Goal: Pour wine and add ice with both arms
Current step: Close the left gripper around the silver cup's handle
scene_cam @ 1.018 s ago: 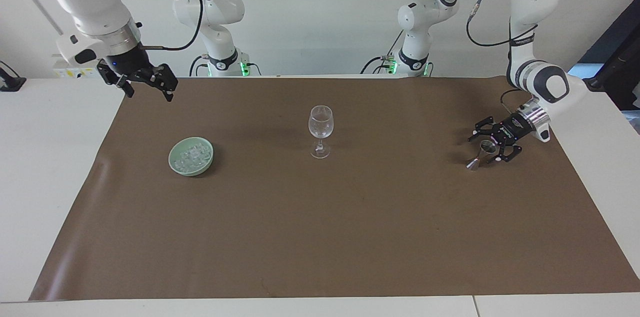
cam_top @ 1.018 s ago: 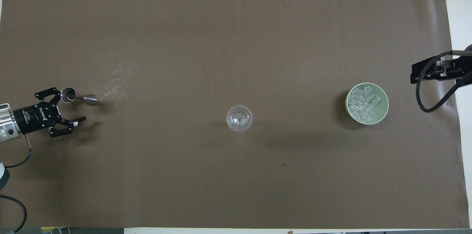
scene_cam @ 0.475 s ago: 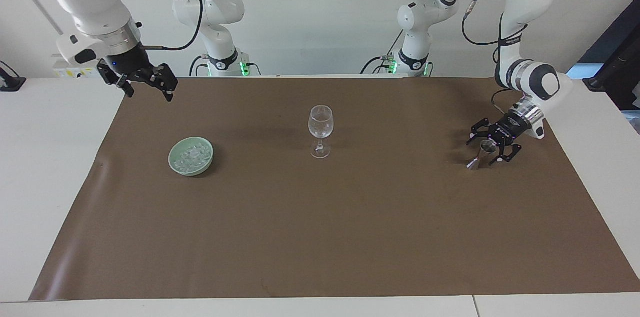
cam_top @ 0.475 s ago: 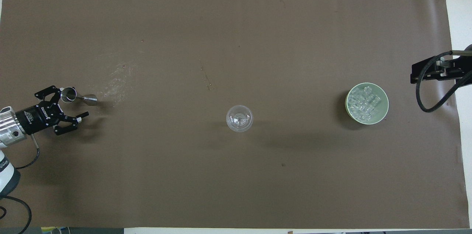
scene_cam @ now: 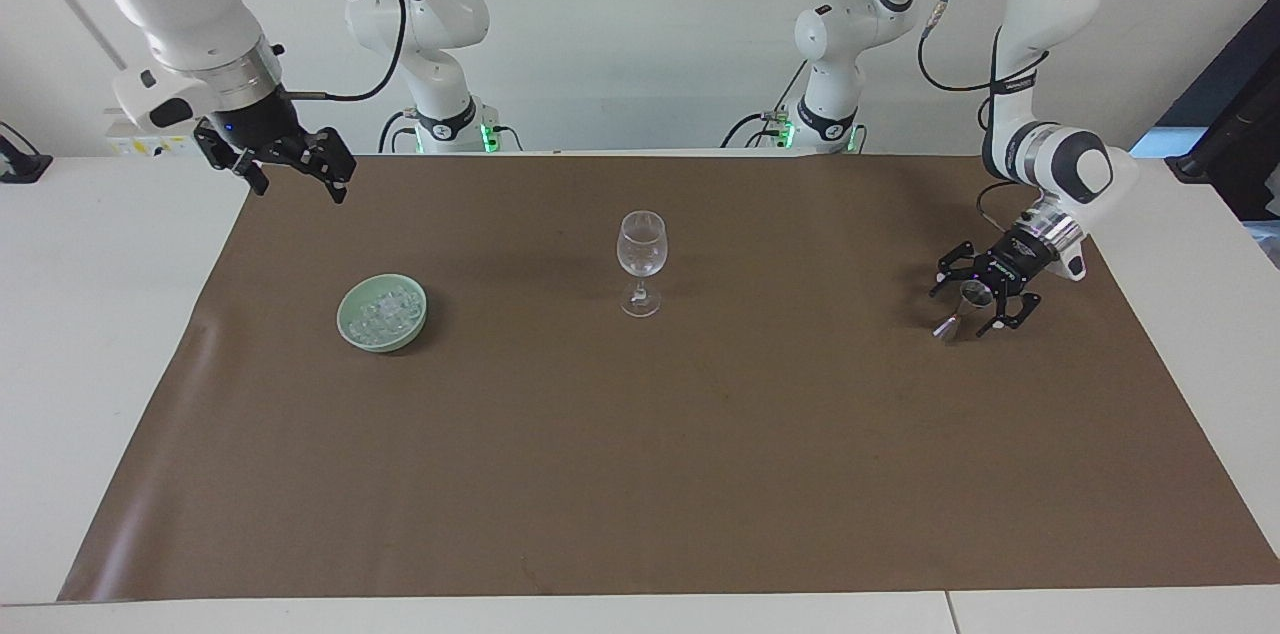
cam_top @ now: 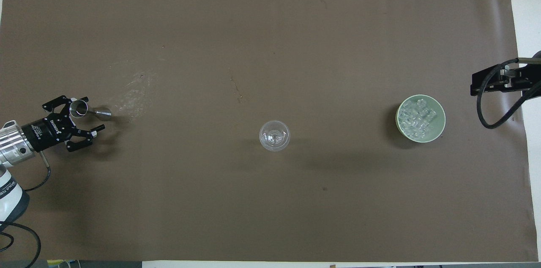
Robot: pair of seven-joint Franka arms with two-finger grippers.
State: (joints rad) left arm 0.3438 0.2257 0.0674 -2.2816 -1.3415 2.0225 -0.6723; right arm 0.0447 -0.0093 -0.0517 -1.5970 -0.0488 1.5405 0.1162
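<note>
From across the bench, we see our left claw low over the brown mat near the left arm's end, fingers spread wide around the upper cup of a small metal jigger that stands on the mat; whether a finger touches it we cannot tell. Our right claw hangs high over the mat's corner at the right arm's end, close to the mat's robot-side edge, fingers apart and holding nothing; that arm waits. The ice sits heaped in a pale green bowl on the mat toward the right arm's end. The wine glass stands upright about midway between bowl and jigger, well apart from both. A broad stretch of bare mat runs from these three things to the edge farthest from us.

From overhead, our left claw comes in from the mat's edge at the left arm's end, fingers wide, one finger beside the jigger cup's rim. The wine glass stands near the mat's middle. The bowl with its ice lies near the mat's edge at the right arm's end, with a strip of bare mat between them. Our right claw shows only partly, over that edge, so its fingers cannot be read here.
</note>
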